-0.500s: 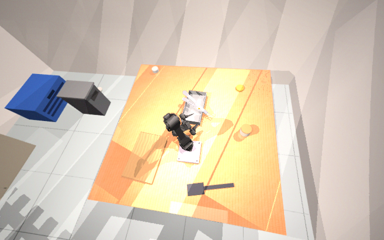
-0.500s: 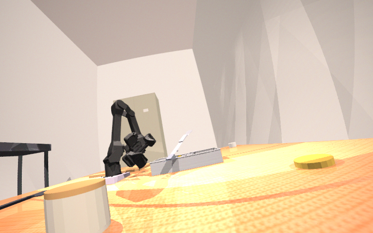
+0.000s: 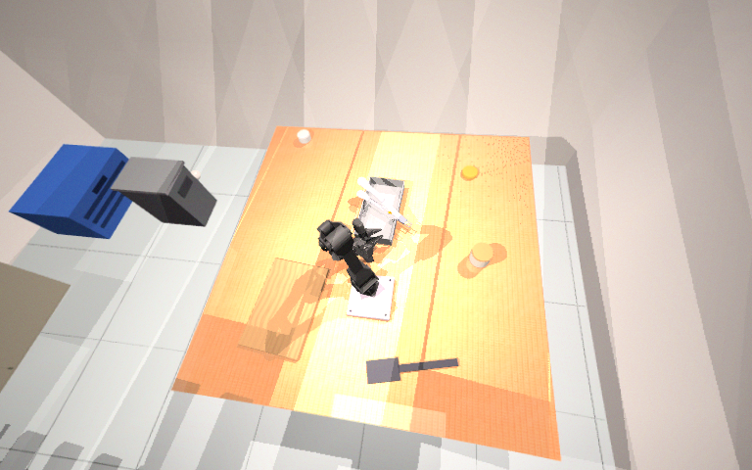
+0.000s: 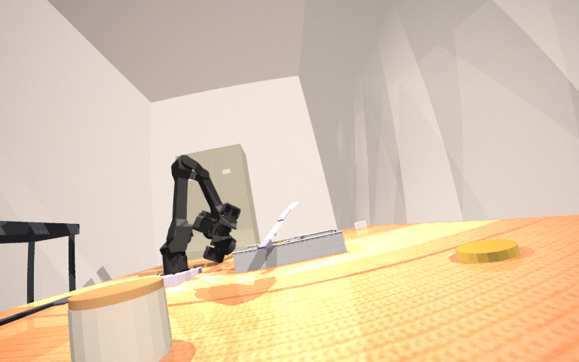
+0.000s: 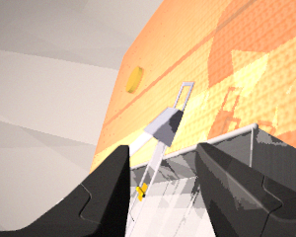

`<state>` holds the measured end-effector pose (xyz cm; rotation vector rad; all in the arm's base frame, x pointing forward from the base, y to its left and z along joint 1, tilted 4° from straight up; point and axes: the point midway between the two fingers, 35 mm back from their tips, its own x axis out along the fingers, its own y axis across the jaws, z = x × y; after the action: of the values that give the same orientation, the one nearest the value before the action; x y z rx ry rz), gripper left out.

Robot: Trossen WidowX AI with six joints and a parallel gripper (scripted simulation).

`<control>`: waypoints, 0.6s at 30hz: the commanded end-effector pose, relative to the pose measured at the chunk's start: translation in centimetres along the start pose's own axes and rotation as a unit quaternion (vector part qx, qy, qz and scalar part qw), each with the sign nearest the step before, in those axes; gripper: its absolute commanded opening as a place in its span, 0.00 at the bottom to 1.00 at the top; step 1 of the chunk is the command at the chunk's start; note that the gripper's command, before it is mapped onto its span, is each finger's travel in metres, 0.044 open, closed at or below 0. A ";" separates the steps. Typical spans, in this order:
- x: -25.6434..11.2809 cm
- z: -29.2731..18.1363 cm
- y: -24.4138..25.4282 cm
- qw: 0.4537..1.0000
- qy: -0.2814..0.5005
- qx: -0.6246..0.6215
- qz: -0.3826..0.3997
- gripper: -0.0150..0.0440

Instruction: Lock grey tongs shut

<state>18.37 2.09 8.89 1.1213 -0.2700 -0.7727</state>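
Observation:
The grey tongs [image 3: 399,216] [image 4: 284,218] [image 5: 163,126] lie open and tilted across the roasting tin [image 3: 387,182] [image 4: 304,253] [image 5: 285,154]. Their hinge block and end loop reach past the tin's right wall, and one of the spread arms rises toward the back left. My gripper [image 3: 379,234] [image 4: 222,253] [image 5: 163,153] is beside the tin's near end, partly open with a gap between the fingers. Nothing is held; the tongs show beyond the fingertips in the wrist view. The wooden board [image 3: 284,291] lies at the left of the arm's base, bearing only shadow.
A cream jar with an orange lid [image 3: 480,255] [image 4: 120,325] stands at the right. A yellow disc [image 3: 469,172] [image 4: 487,251] [image 5: 134,80] lies at the back right. A small white cylinder [image 3: 303,136] [image 4: 360,224] is at the back left. A dark spatula [image 3: 383,370] lies in front.

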 end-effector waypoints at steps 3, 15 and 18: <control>-1.0 -1.7 -0.1 0.969 -0.025 0.233 -0.083 0.22; -2.6 -3.1 0.2 0.888 -0.040 0.428 -0.164 0.00; -2.7 -3.9 0.5 0.848 -0.059 0.494 -0.180 0.00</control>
<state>18.43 5.91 8.15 2.0088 -0.5433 -1.0337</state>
